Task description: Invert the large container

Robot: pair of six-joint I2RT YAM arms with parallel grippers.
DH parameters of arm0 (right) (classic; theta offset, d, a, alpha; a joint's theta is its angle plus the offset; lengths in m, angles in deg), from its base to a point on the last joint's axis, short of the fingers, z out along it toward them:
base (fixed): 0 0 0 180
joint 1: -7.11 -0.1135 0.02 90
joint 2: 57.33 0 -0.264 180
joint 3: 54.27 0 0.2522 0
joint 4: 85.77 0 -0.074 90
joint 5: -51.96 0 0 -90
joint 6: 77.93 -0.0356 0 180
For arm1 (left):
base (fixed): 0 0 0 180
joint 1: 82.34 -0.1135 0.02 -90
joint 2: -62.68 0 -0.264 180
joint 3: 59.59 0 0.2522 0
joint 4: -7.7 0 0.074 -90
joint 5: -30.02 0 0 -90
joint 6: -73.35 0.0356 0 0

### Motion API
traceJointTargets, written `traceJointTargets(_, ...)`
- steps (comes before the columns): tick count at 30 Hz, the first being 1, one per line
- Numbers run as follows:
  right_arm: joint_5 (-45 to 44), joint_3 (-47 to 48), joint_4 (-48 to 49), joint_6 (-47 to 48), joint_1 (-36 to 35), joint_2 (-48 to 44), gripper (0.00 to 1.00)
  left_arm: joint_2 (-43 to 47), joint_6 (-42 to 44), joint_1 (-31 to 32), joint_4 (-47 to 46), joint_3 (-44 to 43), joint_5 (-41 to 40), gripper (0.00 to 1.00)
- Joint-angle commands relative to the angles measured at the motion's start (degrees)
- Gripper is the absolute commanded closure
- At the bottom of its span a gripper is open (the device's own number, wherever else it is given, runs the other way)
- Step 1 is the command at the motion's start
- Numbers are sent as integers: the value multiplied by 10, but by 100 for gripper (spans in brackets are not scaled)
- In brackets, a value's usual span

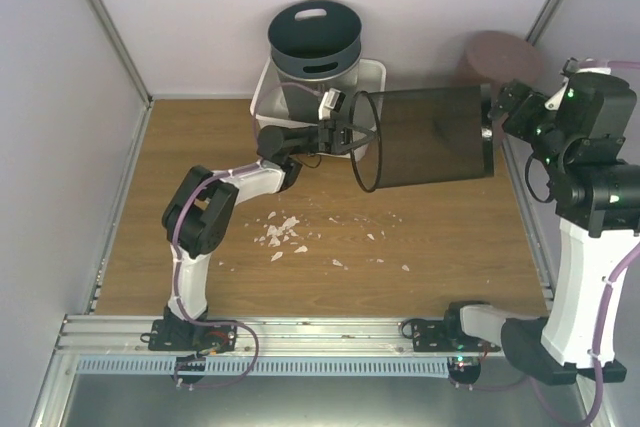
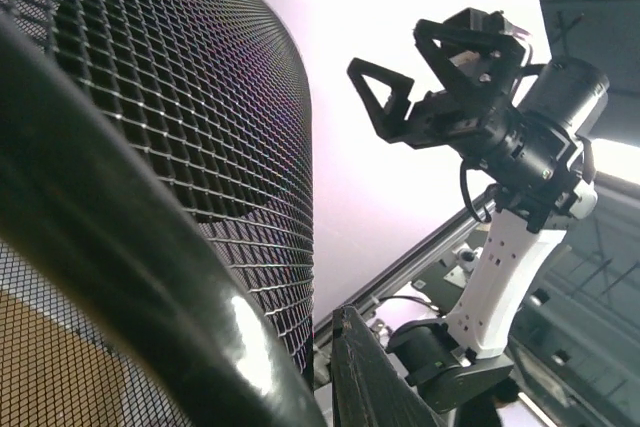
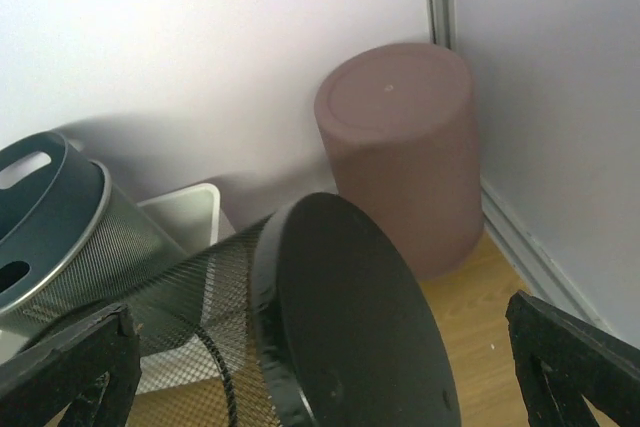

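Wood-grain surface [image 1: 450, 257] below, and above it the big one: the black mesh bin [image 1: 430, 137] is off the surface and lying on its side in mid-air, slung between the two arms. Its open mouth faces the left end effector [image 1: 352, 135], which is clamped onto the rim. Its solid base points at the right end effector [image 1: 497, 107], whose fingers are spread wide either side of that base, gripping nothing.

So call it roughly halfway: lifted and tipped to horizontal. It still needs the other quarter turn, mouth down, and setting back onto the surface.

Beyond the right end effector a brown drum [image 3: 400, 147] stands in the corner. Behind the left one, a grey bucket [image 1: 315, 37] sits in a white tub [image 1: 375, 72]. Smallest of all, pale scraps [image 1: 283, 232] lie scattered under the left end effector.
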Motion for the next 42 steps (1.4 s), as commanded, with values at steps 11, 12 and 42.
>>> traceJointTargets(11, -23, 2, -72, -40, -3, -12, 0, -76, -69, 98, -242, -56, -72, 100)
traceJointTargets(12, -23, 2, -72, -38, -3, -11, 0, -85, -69, 105, -242, -59, -76, 100)
traceJointTargets(42, -1, -28, -32, -39, -2, 4, 0, -341, -173, 126, -243, -353, -185, 100)
